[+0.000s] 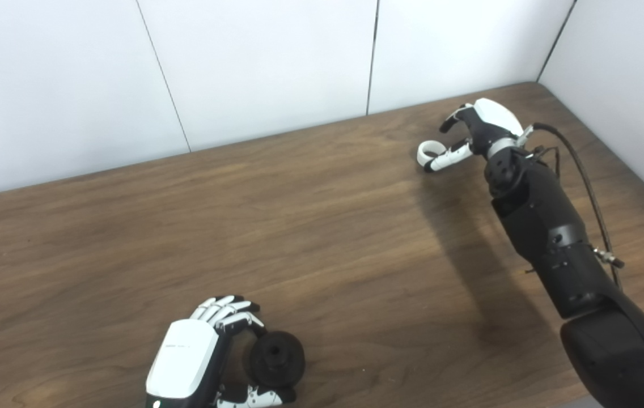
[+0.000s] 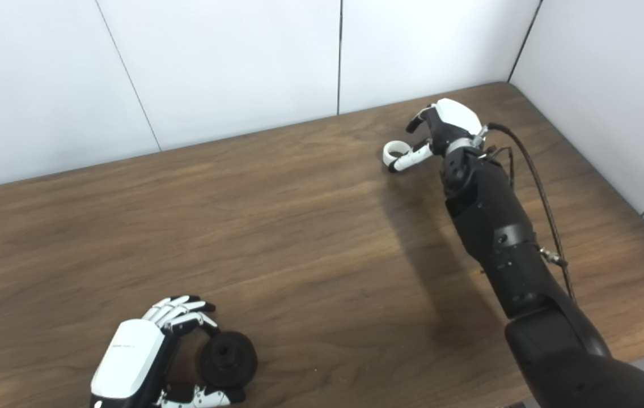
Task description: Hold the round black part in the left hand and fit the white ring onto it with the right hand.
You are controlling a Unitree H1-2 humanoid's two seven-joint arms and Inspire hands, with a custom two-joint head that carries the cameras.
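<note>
Wooden table [image 1: 310, 226], dark brown grain, fills most of both views; white wall panels [image 1: 254, 62] stand behind it and along the R side, meeting at the far-R corner.

R arm [image 1: 554, 232]: black segmented forearm w/ a black cable [image 1: 583, 170] looping along its outer side, reaching from the bottom-R edge toward the far-R part of the table. It casts a long shadow on the wood to its left.

L hand [image 1: 197, 351], near bottom edge, L of centre: white back plate facing up, fingers [image 1: 223, 309] curled over the far side of the round black part [image 1: 276, 358], thumb [image 1: 254, 396] under its near side. Hand is closed around the part, w/ its flat face & central hub turned up.

R hand [image 1: 478, 133], far R of table: white shell on top, fingers bent. Only the thumb is at the white ring [image 1: 429, 152], on its near side, fingers still apart from it; ring's opening is visible. Whether ring touches the table or sits just above it, cannot tell.

Ring & black part lie well apart, at opposite ends of the table.
</note>
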